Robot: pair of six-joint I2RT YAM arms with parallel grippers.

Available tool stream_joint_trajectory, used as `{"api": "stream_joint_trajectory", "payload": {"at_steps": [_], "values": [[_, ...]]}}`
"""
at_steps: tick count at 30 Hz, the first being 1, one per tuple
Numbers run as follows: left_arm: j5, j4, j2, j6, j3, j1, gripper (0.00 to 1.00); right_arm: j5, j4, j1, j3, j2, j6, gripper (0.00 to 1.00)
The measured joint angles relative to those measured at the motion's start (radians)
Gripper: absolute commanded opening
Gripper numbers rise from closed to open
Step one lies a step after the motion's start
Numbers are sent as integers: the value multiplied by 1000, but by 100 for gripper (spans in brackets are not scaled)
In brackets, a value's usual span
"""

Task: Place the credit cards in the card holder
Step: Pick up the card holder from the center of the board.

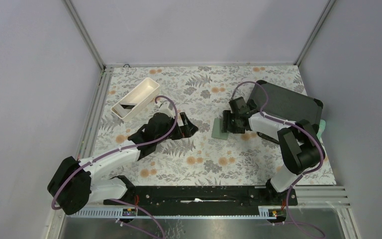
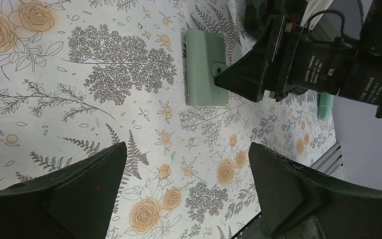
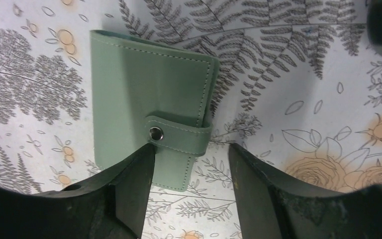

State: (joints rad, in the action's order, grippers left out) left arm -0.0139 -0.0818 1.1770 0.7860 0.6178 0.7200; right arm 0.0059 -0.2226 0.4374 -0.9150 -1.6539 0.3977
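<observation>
Sage-green card holder, snapped shut, is partly hidden by the right hand, spread astride its strap; left hand spread.

Pale lilac walls w/ alu corner posts around floral-print tabletop.

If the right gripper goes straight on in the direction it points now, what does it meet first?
Most likely the right gripper meets the card holder, at its snap strap, which lies between its open jaws in the right wrist view. The gap is unclear.
</observation>
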Motion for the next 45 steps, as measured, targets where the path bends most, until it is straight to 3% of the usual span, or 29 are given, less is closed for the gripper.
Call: {"api": "stream_joint_trajectory", "payload": {"at_steps": [4,10,16,25,37,45], "values": [[3,-3,-7,5,-4,0,99,-24,48,-13,47,18,11,56],[3,-4,-13,10,-5,0,99,-77,106,-35,82,29,26,38],[5,-4,-20,10,-8,0,99,-112,138,-42,90,25,50,0],[9,-26,-44,37,-48,0,99,-184,232,-45,138,32,113,0],[-49,-71,-113,87,-89,-12,99,-402,424,-45,298,121,286,0],[-114,-91,-225,116,-145,-89,99,-528,549,-45,334,226,380,0]]}}
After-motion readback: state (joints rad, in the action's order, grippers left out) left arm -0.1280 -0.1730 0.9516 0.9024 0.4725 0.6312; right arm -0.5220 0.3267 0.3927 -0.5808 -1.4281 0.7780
